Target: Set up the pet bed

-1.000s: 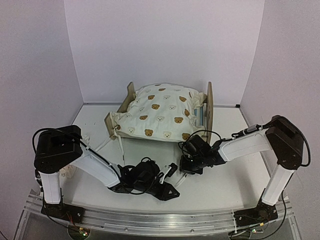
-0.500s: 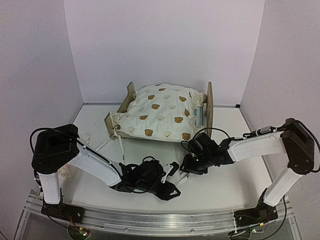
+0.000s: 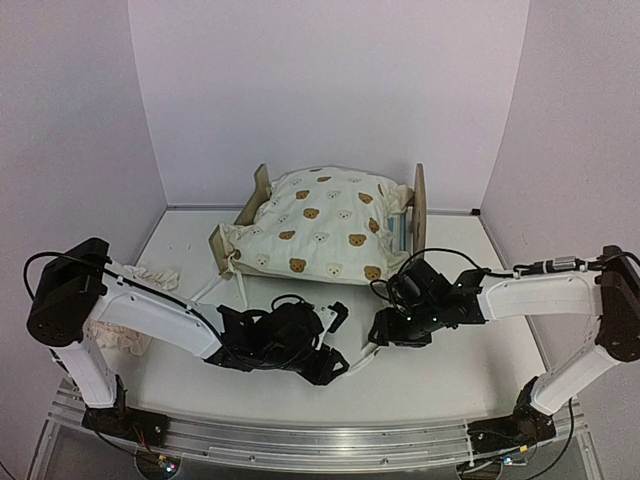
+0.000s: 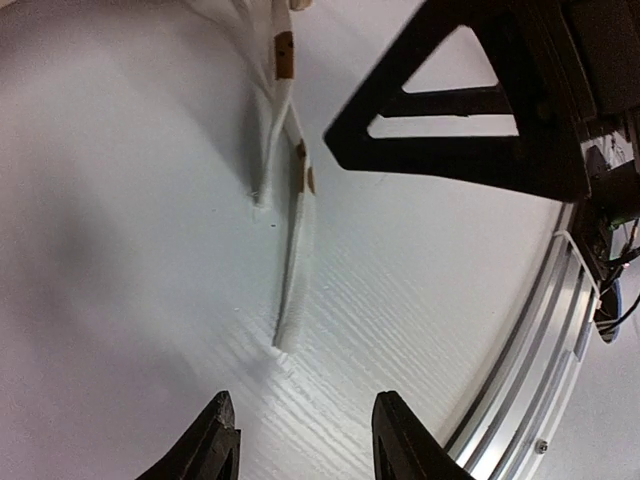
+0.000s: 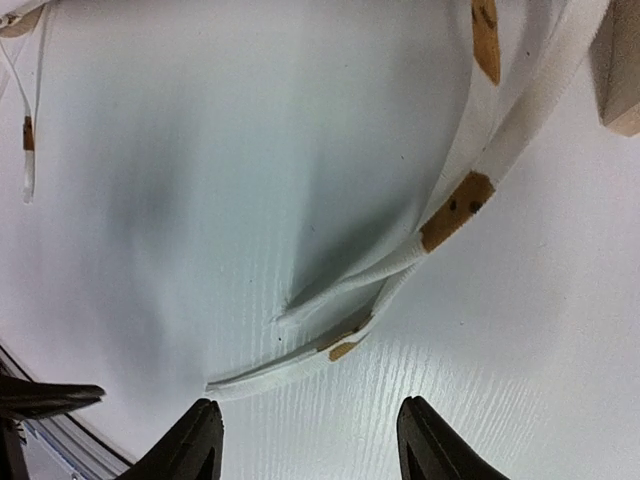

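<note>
pet bed point(image 3: 418, 205) sits rear centre of bench point(image 3: 450, 370), quilt point(image 3: 320, 235) draped over it. left gripper point(image 4: 300, 425) & right gripper point(image 5: 310, 425) hover low, jaws apart, empty, over loose ties point(image 5: 445, 215). risk: finger snags a tie, drags quilt askew.

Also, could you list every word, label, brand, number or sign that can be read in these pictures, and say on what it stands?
No text can be read in any view.
The quilt on the pet bed carries only printed bear faces, no letters.
The ties show brown patches, not writing.
The rail at the near edge shows no legible marking.
</note>
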`<state>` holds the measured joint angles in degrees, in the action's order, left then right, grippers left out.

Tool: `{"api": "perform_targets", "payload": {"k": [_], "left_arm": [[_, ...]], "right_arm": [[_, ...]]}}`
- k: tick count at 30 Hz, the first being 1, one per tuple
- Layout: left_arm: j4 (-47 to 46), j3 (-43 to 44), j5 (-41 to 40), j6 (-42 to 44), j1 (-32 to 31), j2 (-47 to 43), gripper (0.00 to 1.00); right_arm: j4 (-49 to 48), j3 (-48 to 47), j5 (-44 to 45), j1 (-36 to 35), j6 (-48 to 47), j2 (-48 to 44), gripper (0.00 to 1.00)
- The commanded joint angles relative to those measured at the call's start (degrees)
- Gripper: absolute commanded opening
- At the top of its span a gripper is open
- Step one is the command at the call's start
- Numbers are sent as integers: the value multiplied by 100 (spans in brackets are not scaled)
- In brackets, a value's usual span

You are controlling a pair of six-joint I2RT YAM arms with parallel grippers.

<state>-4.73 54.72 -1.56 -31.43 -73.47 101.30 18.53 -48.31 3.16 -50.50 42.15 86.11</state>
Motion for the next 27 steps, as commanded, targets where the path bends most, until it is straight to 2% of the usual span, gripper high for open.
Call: {"api": "perform_targets", "payload": {"k": [1,12,27], "left_arm": [[790,105,-810,191,1,-574,47],[851,-520,-1185,103,95,-1330,51],[650,-848,-1206,104,118,-1570,50]], "right_arm": [[370,-219,218,-271,136,208,62],[862,-1245,830,-987,321,1417,62],[1055,-1483,1265,-1188,391,2052,54]]}}
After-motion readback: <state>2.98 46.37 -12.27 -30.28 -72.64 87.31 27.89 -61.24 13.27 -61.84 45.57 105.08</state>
